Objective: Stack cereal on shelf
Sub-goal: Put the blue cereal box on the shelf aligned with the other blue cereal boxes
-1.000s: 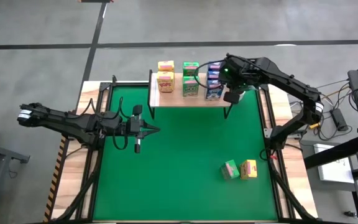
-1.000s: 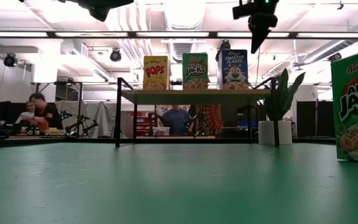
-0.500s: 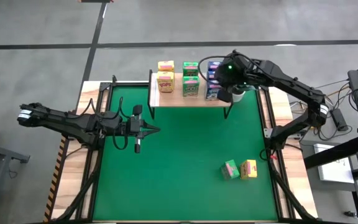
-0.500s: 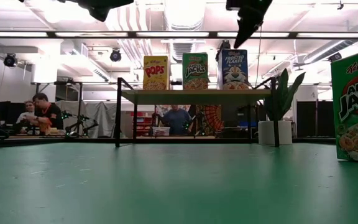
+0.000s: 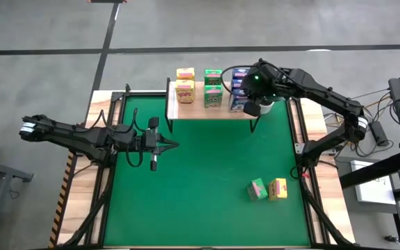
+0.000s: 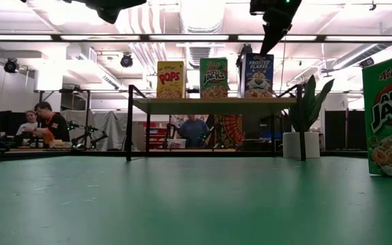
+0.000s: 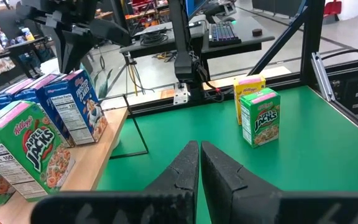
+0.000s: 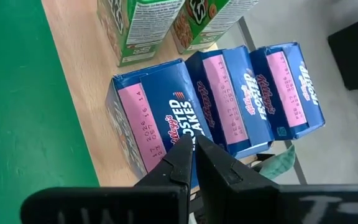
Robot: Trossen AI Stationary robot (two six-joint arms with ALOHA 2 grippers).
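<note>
Shelf stands at the far edge of the table, pale plank top on thin black legs. On the plank stand seven cereal boxes in three rows running front to back: two yellow boxes at the left end, two green boxes in the middle, and three blue boxes at the right end, packed side by side and touching one another. In the low view, the front box of each row faces the camera, upright.

Right gripper hovers directly above the row of blue boxes, fingers pressed together and holding nothing. Whether the fingertips touch the box tops cannot be told.

Left gripper waits over the left half of the table, pointing toward the centre, fingers pressed together and empty.

Two boxes stand off the shelf, on the green mat near the right edge of the table toward the near side: one green box and one yellow box, just beside each other.

A potted plant stands beyond the right end of the shelf.
</note>
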